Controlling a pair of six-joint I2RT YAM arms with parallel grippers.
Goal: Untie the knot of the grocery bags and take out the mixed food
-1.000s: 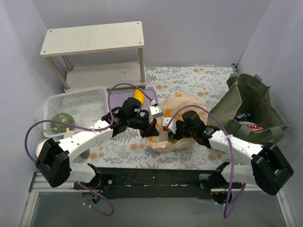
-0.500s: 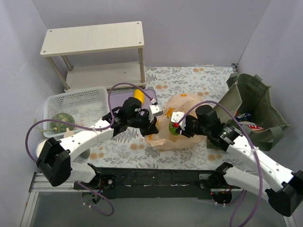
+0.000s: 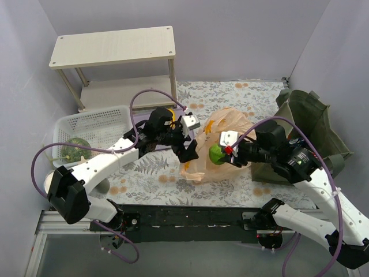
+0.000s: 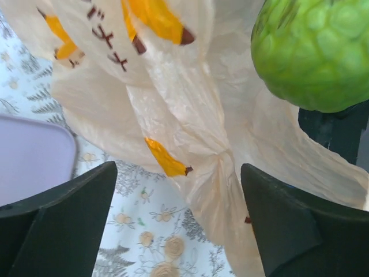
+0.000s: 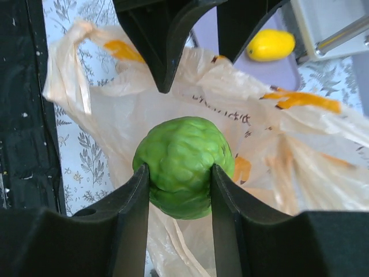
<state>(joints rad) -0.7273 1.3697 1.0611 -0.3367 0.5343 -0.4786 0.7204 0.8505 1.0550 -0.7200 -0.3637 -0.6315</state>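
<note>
Right gripper: clamped on a green, bumpy round fruit, one finger on each side at its widest part. In the top view the fruit sits at the near middle of the peach-orange grocery bag. Whether it touches the film cannot be told.

Left gripper: fingers spread wide, nothing pinched. It hangs low over the bag's left flank. Between the fingers the film hangs in creased folds, the rim of the open bag; no knot is visible. The left wrist view shows the green fruit at upper right, near this gripper.

Bag: slumped on the floral-covered bench, mid-bench, crinkled, orange print facing up. Contents are not discernible through the film.

Other items:
- Yellow oval fruit lies on a lilac tray, behind the bag and left of it.
- Round green melon sits in the white basket at far left.
- Olive-green tote stands at the right edge, mouth open, packets inside partly visible.
- Pale two-tier shelf stands at the rear left.
</note>
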